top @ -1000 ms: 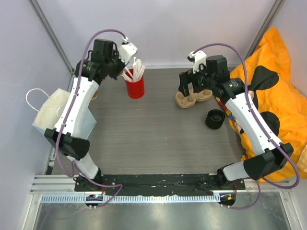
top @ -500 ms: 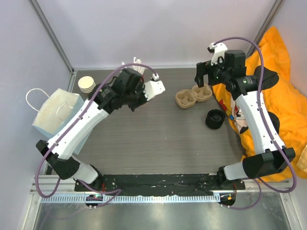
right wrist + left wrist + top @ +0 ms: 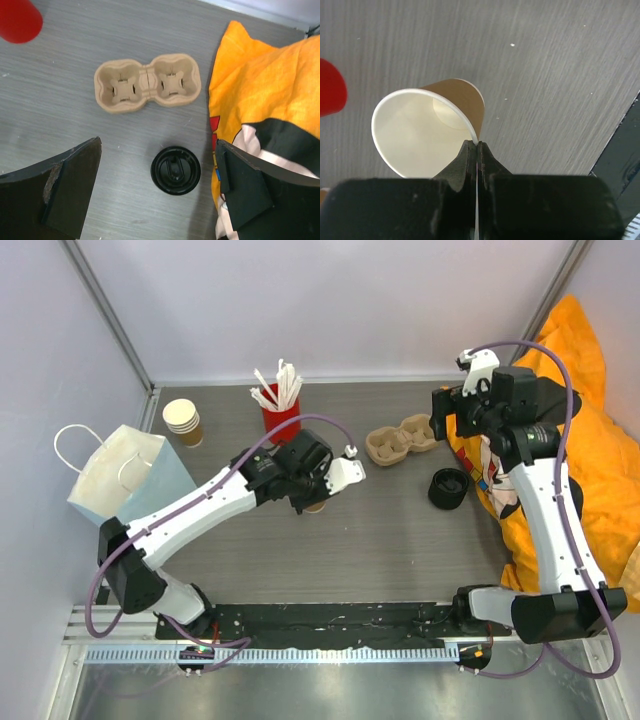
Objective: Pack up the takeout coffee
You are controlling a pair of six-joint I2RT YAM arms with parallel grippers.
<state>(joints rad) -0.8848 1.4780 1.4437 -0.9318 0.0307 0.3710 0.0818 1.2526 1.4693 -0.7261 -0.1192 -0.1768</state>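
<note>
Left wrist shows grey wood-grain table (image 3: pixel 560 75) beneath the tilted cup (image 3: pixel 420 135).

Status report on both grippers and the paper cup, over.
Left gripper shut on paper cup rim, cup tilted. Right gripper open, empty, above cup carrier and black lid. Red cup nearby.

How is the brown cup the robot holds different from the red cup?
The small tan kraft paper cup is empty; the red cup holds white sticks. The left gripper pinches the tan cup's rim; no gripper holds the red cup. Both are open-topped cups.
</note>
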